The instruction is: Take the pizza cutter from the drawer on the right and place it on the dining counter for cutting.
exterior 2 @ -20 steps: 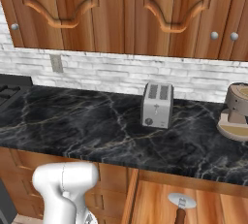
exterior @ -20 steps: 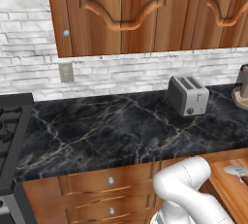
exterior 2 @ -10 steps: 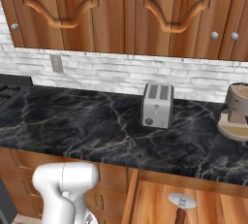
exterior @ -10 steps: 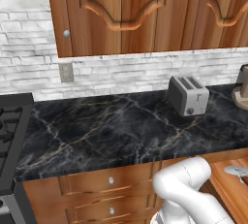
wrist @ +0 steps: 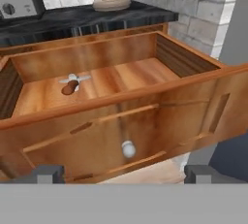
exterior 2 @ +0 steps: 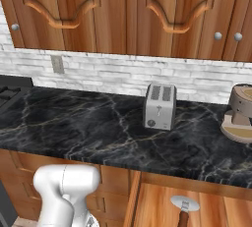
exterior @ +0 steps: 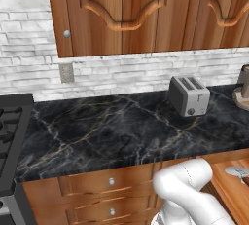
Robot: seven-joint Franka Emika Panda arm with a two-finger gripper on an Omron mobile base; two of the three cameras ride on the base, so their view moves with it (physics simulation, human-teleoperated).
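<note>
One second has made the difference here: the gripper (wrist: 124, 174), half closed a moment ago, now stands wide and empty, its two dark fingertips (wrist: 46, 173) set well apart just in front of the drawer (wrist: 145, 121). Both base views match the earlier pictures, so neither the base nor anything on the worktop has shifted. The drawer is pulled fully out, its small round knob (wrist: 128, 148) facing the hand, and the letting-go reads as the end of the opening step; the reach for the tool looks to be next.

Inside, on the plain wooden floor toward the back left, lies the pizza cutter (wrist: 72, 83), silver wheel flat and short brown handle pointing toward the front. It is untouched, well apart from the fingertips, with the drawer's front wall between them. From the base cameras the wheel also shows at the lower edge, below the lip of the worktop (exterior 2: 98, 127).

Above the open drawer runs that black marble worktop, backed by white brick (exterior: 121, 75) and wooden wall cupboards (exterior: 121, 9). A silver toaster (exterior 2: 159, 107) stands on it near the wall, a brown stand of some kind (exterior 2: 239, 115) sits further right, and a black stove (exterior: 12, 126) closes the left end. An outlet plate (exterior: 66, 72) is set into the brick.
</note>
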